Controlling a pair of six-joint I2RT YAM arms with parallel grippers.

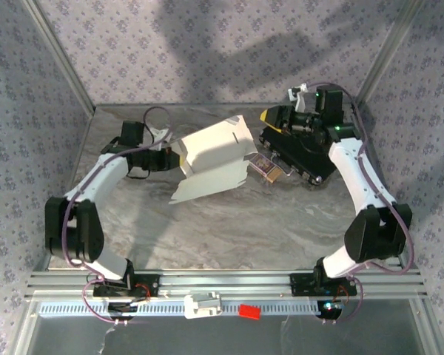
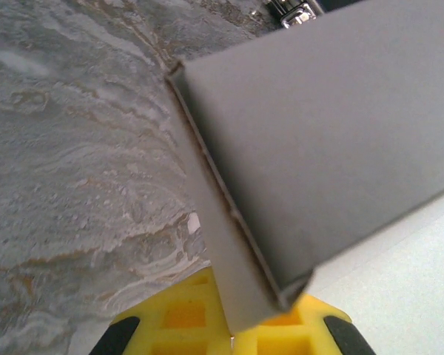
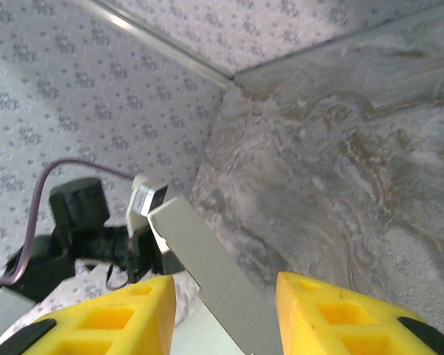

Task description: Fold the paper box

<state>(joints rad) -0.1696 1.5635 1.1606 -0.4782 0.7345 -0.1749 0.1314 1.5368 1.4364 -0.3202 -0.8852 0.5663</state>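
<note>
The paper box [image 1: 214,155] is a white, partly folded cardboard piece held up over the middle of the table. My left gripper [image 1: 175,157] is shut on its left edge. In the left wrist view the yellow fingers [image 2: 170,318] pinch a thin flap of the paper box [image 2: 318,140] at my left gripper [image 2: 240,329]. My right gripper [image 1: 268,116] is at the box's far right corner. Its yellow fingers [image 3: 111,318] stand open at my right gripper [image 3: 226,314]. A grey-white panel of the paper box [image 3: 207,266] shows just beyond them.
A black rectangular case [image 1: 300,159] lies at the right under my right arm. A small tan and purple packet [image 1: 267,167] lies against its left side. Patterned walls [image 1: 207,44] close the back and sides. A metal rail [image 1: 222,285] runs along the near edge.
</note>
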